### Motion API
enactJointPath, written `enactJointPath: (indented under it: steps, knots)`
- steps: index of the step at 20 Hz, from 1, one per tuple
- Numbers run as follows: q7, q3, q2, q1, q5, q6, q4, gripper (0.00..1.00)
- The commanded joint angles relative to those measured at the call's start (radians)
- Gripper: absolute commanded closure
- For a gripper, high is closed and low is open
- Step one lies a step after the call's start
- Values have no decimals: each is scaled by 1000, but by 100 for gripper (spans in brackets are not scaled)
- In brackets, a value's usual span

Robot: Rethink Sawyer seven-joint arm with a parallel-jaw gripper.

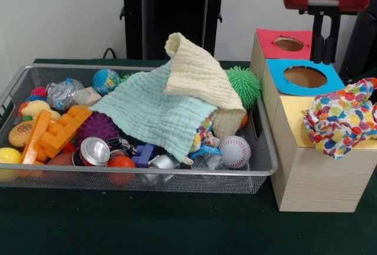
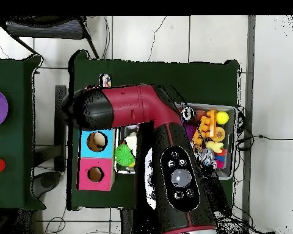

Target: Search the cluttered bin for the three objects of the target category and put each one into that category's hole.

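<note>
**Cloths Bury the Bin as the Search Stood Open**

From my remote seat, two soft cloths, mint [image 1: 152,113] and cream [image 1: 197,72], lay draped across the wire bin [image 1: 266,166], hiding much of the clutter. A third, spotted cloth [image 1: 340,121] sat on the wooden box's near end, right of the bin, covering any hole there. I judged them light and limp, best pinched at a raised fold. The gripper [image 1: 323,31] hung over the box's near end; whether it was clenched or released, I could not tell.
</note>
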Motion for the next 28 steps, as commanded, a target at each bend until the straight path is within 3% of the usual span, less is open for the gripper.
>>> enactJointPath:
  steps: [1, 3, 9, 13, 19, 28]
  knots:
    - [-56, 13, 16, 0, -33, 29, 111, 100]
    - [-31, 4, 20, 7, -25, 39, 111, 100]
    - [35, -19, 24, 23, -43, -89, 171, 100]
    - [77, -36, 69, 50, -62, -175, 169, 100]
    - [80, -66, 133, 86, -74, -236, 144, 100]
    - [79, -146, 169, 150, -101, -306, 121, 100]
